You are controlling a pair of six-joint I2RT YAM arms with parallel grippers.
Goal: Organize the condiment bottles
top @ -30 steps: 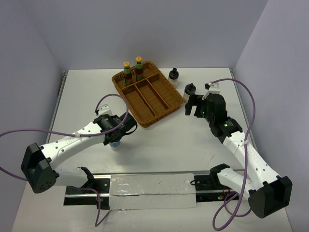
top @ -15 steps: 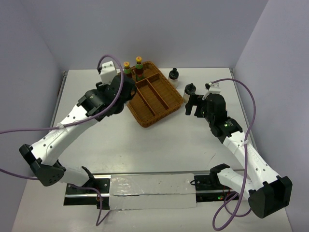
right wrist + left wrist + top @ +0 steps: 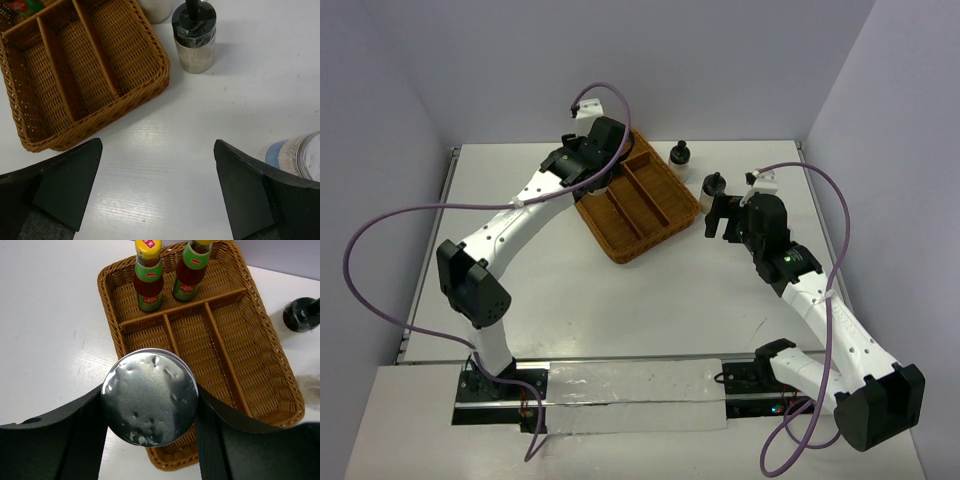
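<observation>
Two slim bottles along basket edge

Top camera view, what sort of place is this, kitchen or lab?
Probably a robot test bench, not a kitchen: a left arm and right arm bolted to a white table, plain walls closing it in, and a wicker basket with condiment bottles as props.

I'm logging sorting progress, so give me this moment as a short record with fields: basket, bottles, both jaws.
basket: two yellow-capped bottles upright in the crosswise end compartment
left jaws: closed on the silver-capped bottle, above the basket
right jaws: open, holding nothing, over the table beside the basket
outside basket: two black-capped bottles; one blue-labelled bottle at the right wrist view's edge
</observation>
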